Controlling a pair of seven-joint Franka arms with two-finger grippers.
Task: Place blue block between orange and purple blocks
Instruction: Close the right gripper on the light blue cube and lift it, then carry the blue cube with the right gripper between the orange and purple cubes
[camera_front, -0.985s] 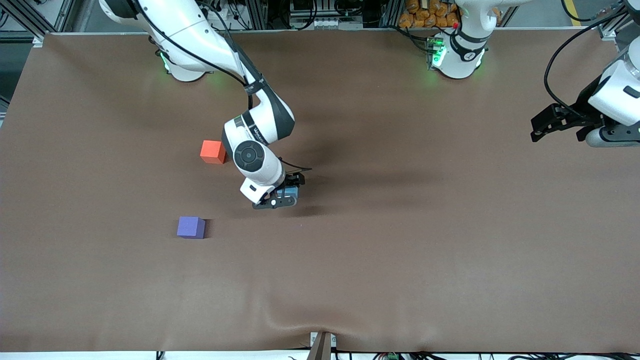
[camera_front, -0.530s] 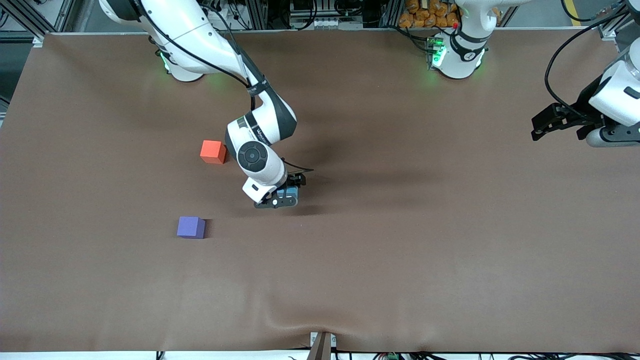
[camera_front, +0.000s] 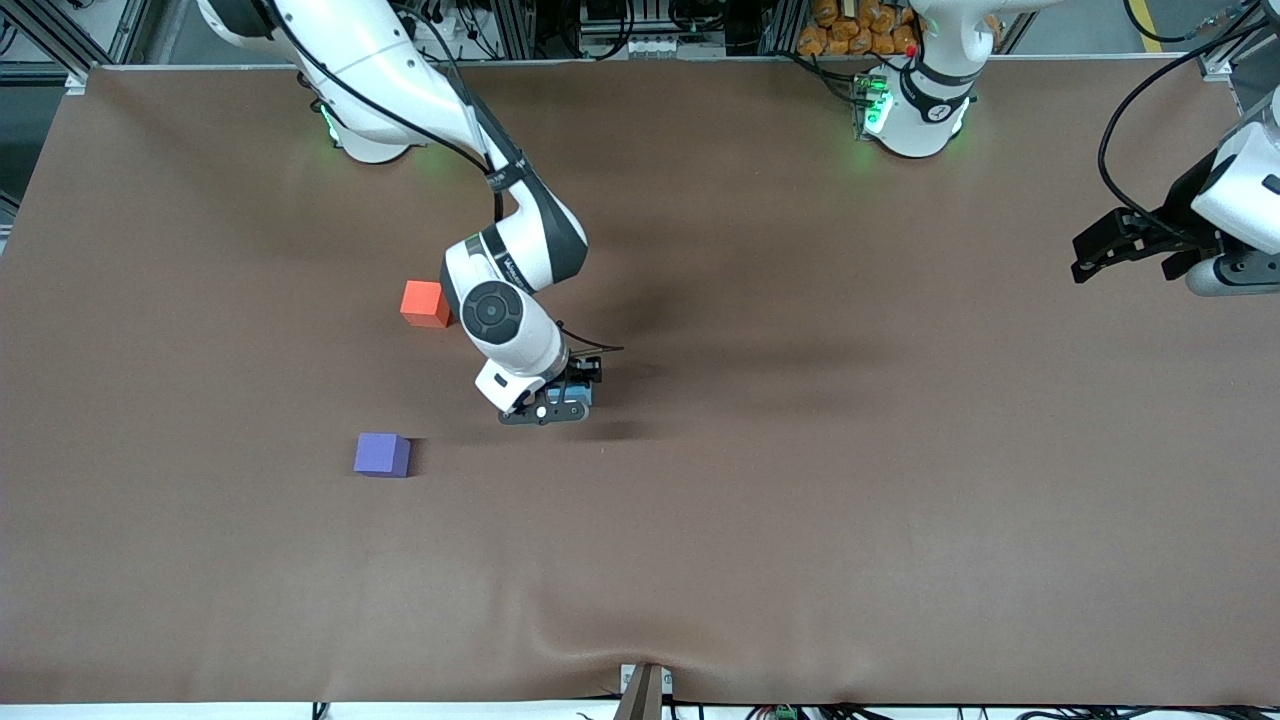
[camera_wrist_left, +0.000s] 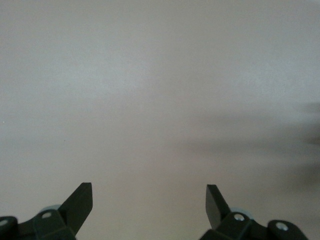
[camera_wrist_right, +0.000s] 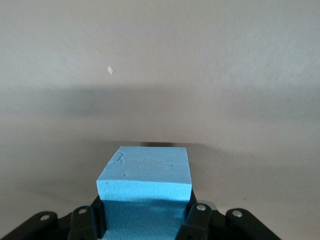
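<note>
The blue block (camera_front: 579, 397) (camera_wrist_right: 145, 175) is a light sky-blue cube near the table's middle. My right gripper (camera_front: 570, 400) (camera_wrist_right: 142, 217) is closing on it, one finger on each side. I cannot tell whether the cube is touching the table. The orange block (camera_front: 424, 303) sits farther from the front camera, partly beside the right arm's wrist. The purple block (camera_front: 381, 454) sits nearer the camera, toward the right arm's end. My left gripper (camera_front: 1098, 256) (camera_wrist_left: 149, 194) waits open and empty above the left arm's end of the table.
The brown table cover (camera_front: 800, 500) is bare around the blocks. Cables and yellow items (camera_front: 850, 30) lie past the table's edge near the arm bases. A small bracket (camera_front: 645, 690) sticks up at the edge nearest the camera.
My right gripper's fingers are closing onto the blue block, and the hand has shifted slightly toward the front camera. The left arm has drifted a little toward the table's end.
</note>
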